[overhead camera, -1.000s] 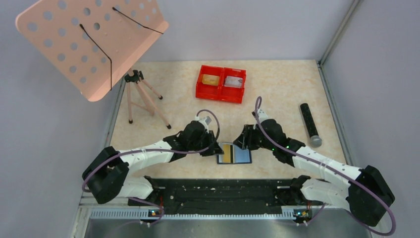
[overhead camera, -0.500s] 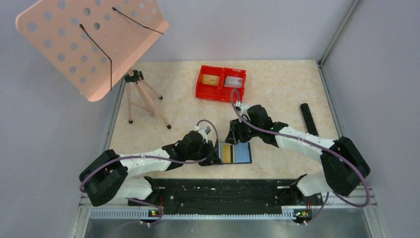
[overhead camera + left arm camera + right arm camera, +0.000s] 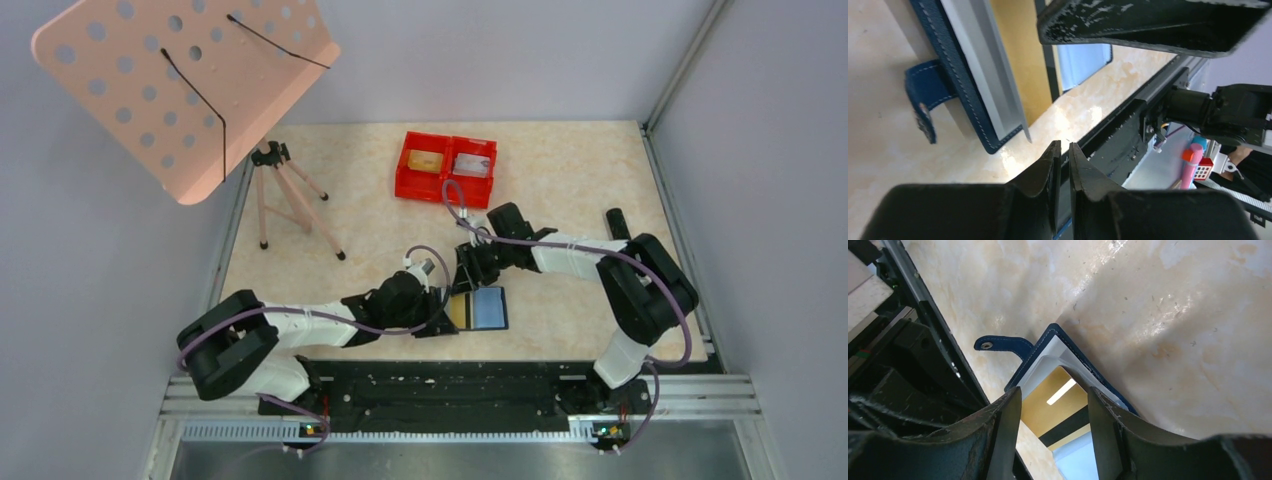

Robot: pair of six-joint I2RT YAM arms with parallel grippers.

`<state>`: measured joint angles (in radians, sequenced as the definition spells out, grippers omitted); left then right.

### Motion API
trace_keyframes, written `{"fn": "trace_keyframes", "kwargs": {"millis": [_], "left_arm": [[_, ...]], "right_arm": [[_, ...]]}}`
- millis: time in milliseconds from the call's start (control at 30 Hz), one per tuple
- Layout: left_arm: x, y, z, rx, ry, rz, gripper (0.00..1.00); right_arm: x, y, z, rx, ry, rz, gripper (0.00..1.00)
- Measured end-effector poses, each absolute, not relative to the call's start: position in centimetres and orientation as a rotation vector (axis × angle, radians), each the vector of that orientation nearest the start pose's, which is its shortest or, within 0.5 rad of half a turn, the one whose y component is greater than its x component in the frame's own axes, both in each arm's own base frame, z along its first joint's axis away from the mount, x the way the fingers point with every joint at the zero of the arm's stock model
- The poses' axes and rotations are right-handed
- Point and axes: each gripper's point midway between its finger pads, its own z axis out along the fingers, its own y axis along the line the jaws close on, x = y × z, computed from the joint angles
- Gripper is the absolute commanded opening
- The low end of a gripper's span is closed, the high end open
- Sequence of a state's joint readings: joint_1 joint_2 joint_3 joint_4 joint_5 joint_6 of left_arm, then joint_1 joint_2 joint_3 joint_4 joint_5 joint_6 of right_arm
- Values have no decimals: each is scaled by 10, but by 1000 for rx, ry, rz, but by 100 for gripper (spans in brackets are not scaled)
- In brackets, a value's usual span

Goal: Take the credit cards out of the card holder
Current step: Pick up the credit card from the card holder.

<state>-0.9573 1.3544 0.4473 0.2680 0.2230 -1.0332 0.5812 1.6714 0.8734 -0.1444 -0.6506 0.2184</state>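
Note:
The navy card holder point(image 3: 490, 308) lies open near the table's front edge, with a gold-tan credit card point(image 3: 459, 310) with a black stripe in its left half. My right gripper point(image 3: 466, 284) is open just beyond the holder's far left corner. In the right wrist view its fingers point(image 3: 1054, 392) stand on either side of the gold card point(image 3: 1060, 407) and the holder's raised navy edge point(image 3: 1073, 342). My left gripper point(image 3: 440, 318) is shut and empty at the holder's left edge. In the left wrist view its fingertips point(image 3: 1063, 150) are beside the holder point(image 3: 963, 100) and its closure tab point(image 3: 920, 100).
A red twin-compartment tray point(image 3: 447, 185) stands at the back with a gold and a silver item in it. A black cylinder point(image 3: 614, 218) is partly hidden behind my right arm. A tripod point(image 3: 285, 195) and a pink perforated board point(image 3: 180, 80) are at the left.
My right arm has swung left and its gripper has moved slightly left along the holder's far edge to its far left corner. My left gripper has shifted slightly nearer, to the holder's left edge.

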Motion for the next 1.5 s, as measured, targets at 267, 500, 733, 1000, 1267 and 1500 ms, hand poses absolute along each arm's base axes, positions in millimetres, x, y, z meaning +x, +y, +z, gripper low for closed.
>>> {"fn": "trace_keyframes", "kwargs": {"millis": [267, 500, 733, 1000, 1267, 1500], "left_arm": [[140, -319, 44, 20, 2556, -1175, 13], [142, -318, 38, 6, 2564, -1152, 12], [144, -316, 32, -7, 2571, -1125, 11], [143, -315, 24, -16, 2594, -1108, 10], [142, -314, 23, -16, 2592, -1111, 10], [141, -313, 22, -19, 2589, -1111, 10]], "right_arm": [[228, 286, 45, -775, 2504, 1185, 51], [227, 283, 40, -776, 2519, 1203, 50], [225, 283, 42, -787, 2511, 1231, 47], [217, 282, 44, -813, 2514, 1280, 41], [211, 275, 37, -813, 2564, 1278, 34], [200, 271, 32, -809, 2620, 1309, 28]]}}
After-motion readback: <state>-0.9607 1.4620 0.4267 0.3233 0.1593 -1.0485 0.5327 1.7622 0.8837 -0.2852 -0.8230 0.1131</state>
